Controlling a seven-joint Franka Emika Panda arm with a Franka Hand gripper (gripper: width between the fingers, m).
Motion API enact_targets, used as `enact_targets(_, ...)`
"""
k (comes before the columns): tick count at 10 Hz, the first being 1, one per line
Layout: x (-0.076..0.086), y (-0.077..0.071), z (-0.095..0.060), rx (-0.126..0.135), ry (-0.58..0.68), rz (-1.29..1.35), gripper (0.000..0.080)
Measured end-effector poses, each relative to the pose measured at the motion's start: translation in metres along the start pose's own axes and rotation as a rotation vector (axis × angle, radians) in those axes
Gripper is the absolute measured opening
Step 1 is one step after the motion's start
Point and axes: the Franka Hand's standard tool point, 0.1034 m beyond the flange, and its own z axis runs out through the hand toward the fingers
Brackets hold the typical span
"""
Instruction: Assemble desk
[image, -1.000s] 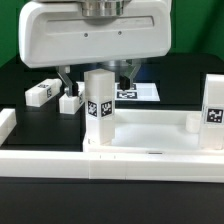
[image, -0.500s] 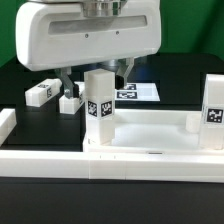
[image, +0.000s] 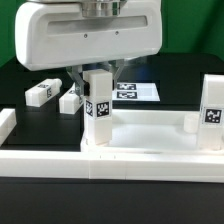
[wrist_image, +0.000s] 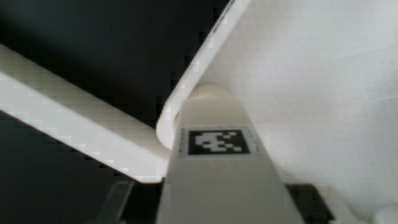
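The white tabletop (image: 150, 130) lies flat with its rim up. One tagged leg (image: 99, 105) stands upright at its near corner on the exterior view's left. My gripper (image: 97, 72) reaches down over this leg's top, a finger close against each side, shut on it. In the wrist view the leg (wrist_image: 217, 150) runs between my fingers (wrist_image: 128, 200), with the tabletop (wrist_image: 320, 80) beside it; the gripper (wrist_image: 214, 205) sits at the frame's edge. A second leg (image: 212, 110) stands upright at the right corner. Two loose legs (image: 40, 92) (image: 68, 101) lie on the black table behind.
The long low white border wall (image: 40, 158) runs along the front and turns up at the exterior view's left; it also shows in the wrist view (wrist_image: 71, 110). The marker board (image: 135, 91) lies flat behind the tabletop.
The fingers stood wide apart behind the upright leg; now they have drawn in against its sides. The leg has turned a little, and the tabletop has shifted slightly to the exterior view's left.
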Motion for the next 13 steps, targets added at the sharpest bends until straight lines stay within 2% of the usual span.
enact_targets(3, -0.0007, 0.0001, -0.0001, 0.008, 0.002, 0.268, 0.0288)
enact_targets(9, 0.0006, -0.0046, 0.0022, 0.051, 0.010, 0.942, 0.0290)
enact_targets(11, 0.0019, -0.0061, 0.0022, 0.072, 0.006, 1.204, 0.0290)
enact_targets(13, 0.0027, -0.0069, 0.0024, 0.074, 0.003, 1.317, 0.0290)
